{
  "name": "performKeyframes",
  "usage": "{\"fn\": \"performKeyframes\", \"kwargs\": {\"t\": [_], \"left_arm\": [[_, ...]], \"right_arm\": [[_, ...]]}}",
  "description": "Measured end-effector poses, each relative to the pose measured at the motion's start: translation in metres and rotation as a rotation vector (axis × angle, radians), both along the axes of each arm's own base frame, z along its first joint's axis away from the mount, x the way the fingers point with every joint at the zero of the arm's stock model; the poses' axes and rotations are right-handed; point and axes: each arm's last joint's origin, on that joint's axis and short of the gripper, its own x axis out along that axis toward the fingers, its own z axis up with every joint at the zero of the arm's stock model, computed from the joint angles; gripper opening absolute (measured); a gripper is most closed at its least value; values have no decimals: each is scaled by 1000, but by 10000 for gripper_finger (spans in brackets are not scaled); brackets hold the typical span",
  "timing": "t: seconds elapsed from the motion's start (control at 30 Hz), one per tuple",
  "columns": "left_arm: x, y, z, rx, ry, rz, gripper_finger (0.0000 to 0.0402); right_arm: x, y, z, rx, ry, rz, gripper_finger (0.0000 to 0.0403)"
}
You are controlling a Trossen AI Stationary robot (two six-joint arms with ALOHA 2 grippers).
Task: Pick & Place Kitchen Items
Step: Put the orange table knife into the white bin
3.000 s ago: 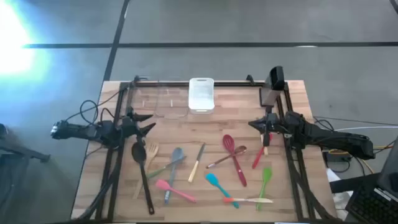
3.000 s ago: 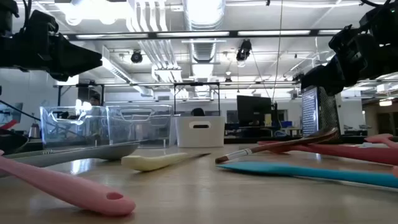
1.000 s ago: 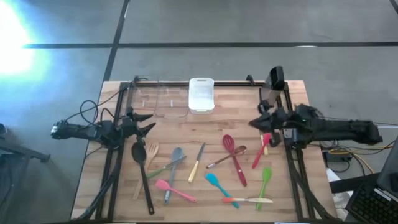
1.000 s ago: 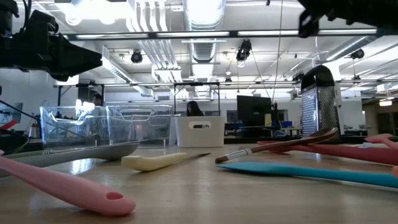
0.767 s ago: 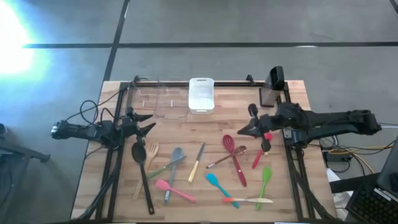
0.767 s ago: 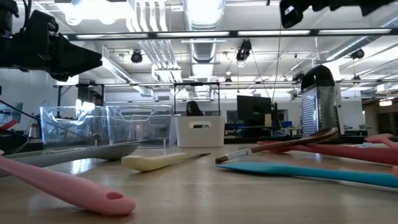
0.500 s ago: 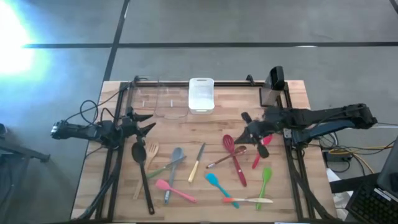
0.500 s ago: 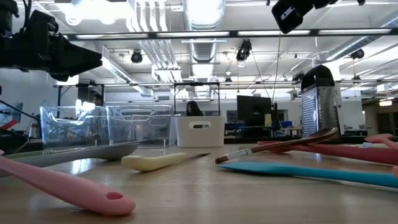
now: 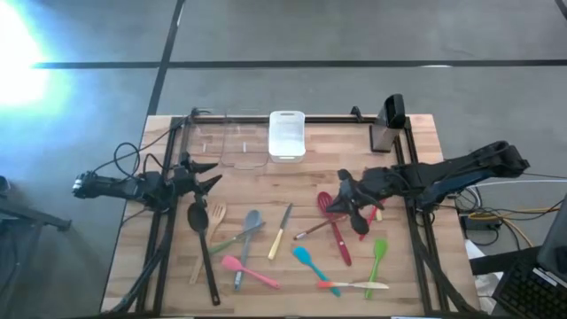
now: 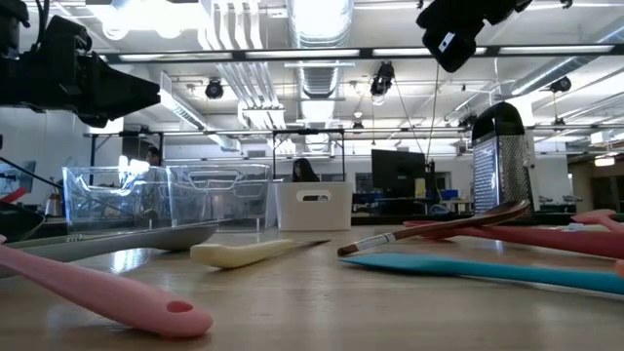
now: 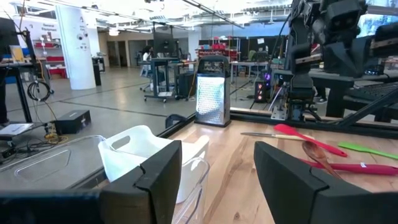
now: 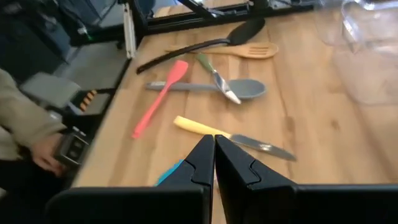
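Several slim utensils lie flat on the wooden table: a black spoon [image 9: 203,237], a wooden fork [image 9: 213,219], a grey spoon [image 9: 249,229], a pink spatula [image 9: 248,268], a cream-handled knife [image 9: 282,230], a teal spatula [image 9: 306,260], a red slotted spoon [image 9: 333,223], a red spatula [image 9: 369,219] and a green spatula [image 9: 379,255]. My right gripper [image 9: 337,202] hangs shut above the red slotted spoon's head, touching nothing; its wrist view shows the closed fingertips [image 12: 213,142] over the cream-handled knife [image 12: 231,137]. My left gripper [image 9: 211,177] waits open at the table's left side, above the table.
A clear bin [image 9: 235,142] and a white bin [image 9: 287,135] stand at the far edge, and a metal grater [image 9: 387,133] stands at the far right. Black frame rails run along the left, right and far sides. A person's hand and sleeve [image 12: 34,146] show beyond the table.
My right arm has reached out from the table's right side toward its left and slightly toward the near edge, coming higher, and now hangs over the red slotted spoon. No utensil has moved.
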Motion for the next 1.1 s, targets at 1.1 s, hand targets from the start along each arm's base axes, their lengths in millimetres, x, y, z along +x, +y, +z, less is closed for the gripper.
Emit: {"fn": "performKeyframes", "kwargs": {"t": [1.1], "left_arm": [[0,0,0,0,0,0,204]], "right_arm": [[39,140,-31,107,891,-368,15]]}}
